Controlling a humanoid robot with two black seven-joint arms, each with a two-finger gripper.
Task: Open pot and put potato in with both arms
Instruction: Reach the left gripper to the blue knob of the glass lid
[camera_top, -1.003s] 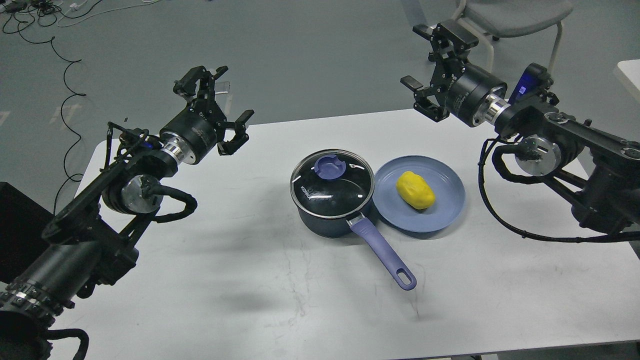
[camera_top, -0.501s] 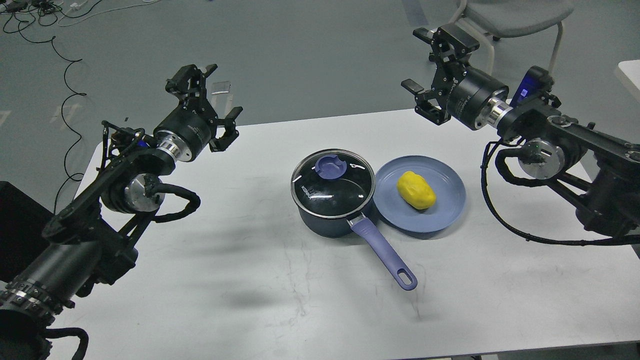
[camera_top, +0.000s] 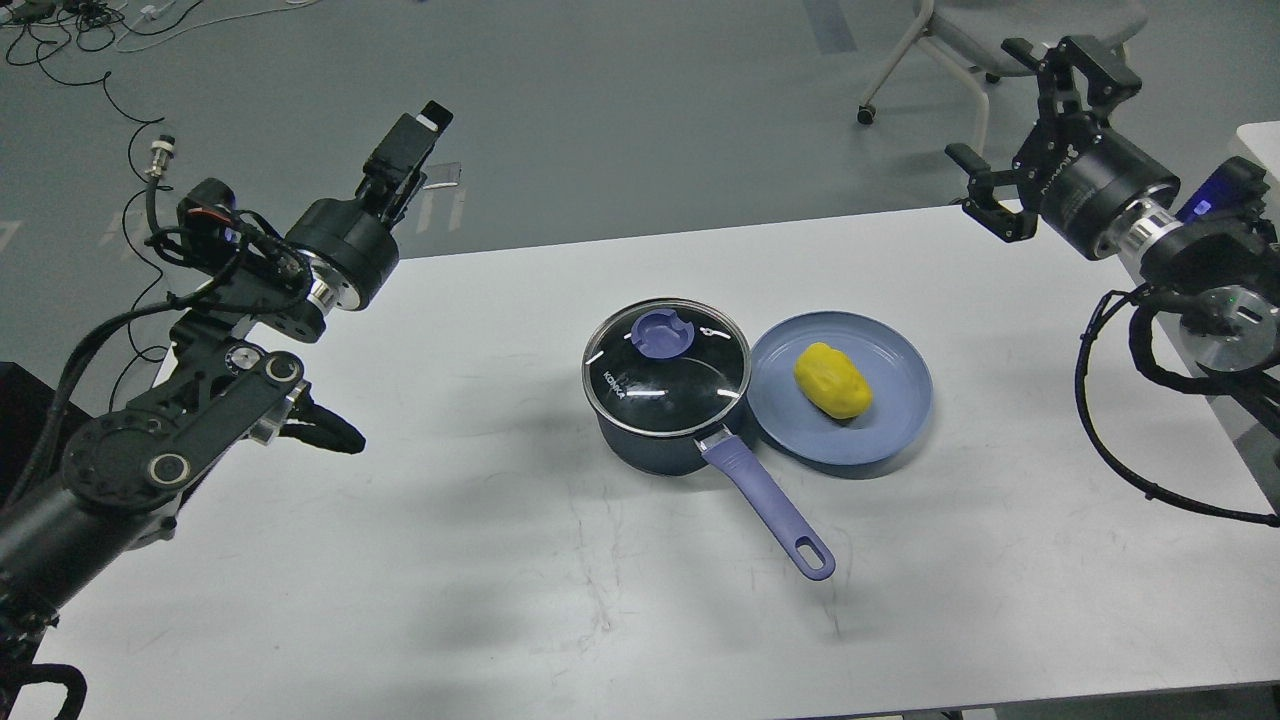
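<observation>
**Right arm swung outward, away from the pot**

Since half a second earlier, the left gripper (camera_top: 408, 150) had turned edge-on above the table's (camera_top: 500, 560) far left corner, so I cannot tell its state. At centre sat the lidded pot (camera_top: 665, 385), touching the blue plate (camera_top: 895, 420) that held the potato (camera_top: 832, 380). Far right, the right gripper (camera_top: 1040, 130) hung with its fingers spread, empty.
</observation>
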